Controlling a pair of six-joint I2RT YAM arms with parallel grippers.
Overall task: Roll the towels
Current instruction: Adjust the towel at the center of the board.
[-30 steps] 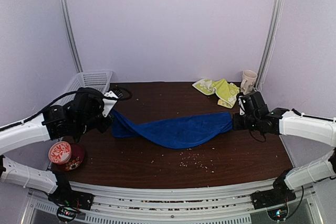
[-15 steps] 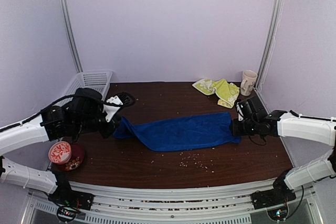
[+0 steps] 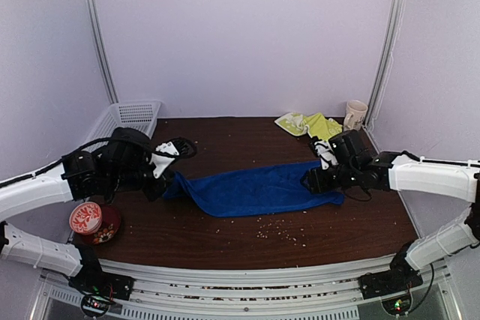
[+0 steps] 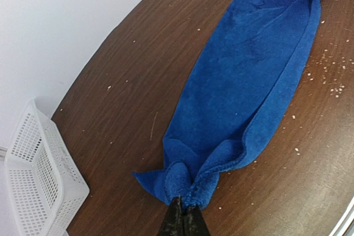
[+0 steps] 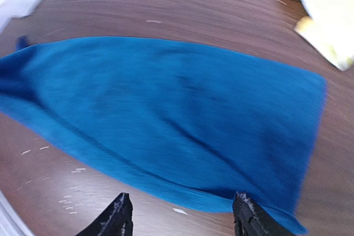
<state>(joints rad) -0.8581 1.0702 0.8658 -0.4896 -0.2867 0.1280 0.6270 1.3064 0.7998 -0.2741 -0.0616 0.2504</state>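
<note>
The blue towel (image 3: 255, 187) lies stretched flat across the middle of the brown table (image 3: 225, 140), folded lengthwise. My left gripper (image 3: 166, 183) is shut on its bunched left end (image 4: 185, 183), well above the table. My right gripper (image 3: 309, 181) hovers open over the towel's right part, and its fingertips (image 5: 119, 216) are spread with nothing between them. The towel (image 5: 166, 109) fills the right wrist view, blurred. The yellow-green towel (image 3: 309, 124) lies crumpled at the back right, apart from both grippers.
A pale mug (image 3: 355, 115) stands at the back right corner beside the yellow-green towel. A white mesh basket (image 3: 129, 115) sits at the back left. A red cup (image 3: 88, 219) stands near the left arm. Crumbs (image 3: 281, 230) dot the table in front of the blue towel.
The blue towel, held sagging between both grippers, now lies on the table. My right gripper let go, opened and moved left over it. The left gripper shifted slightly right, still gripping.
</note>
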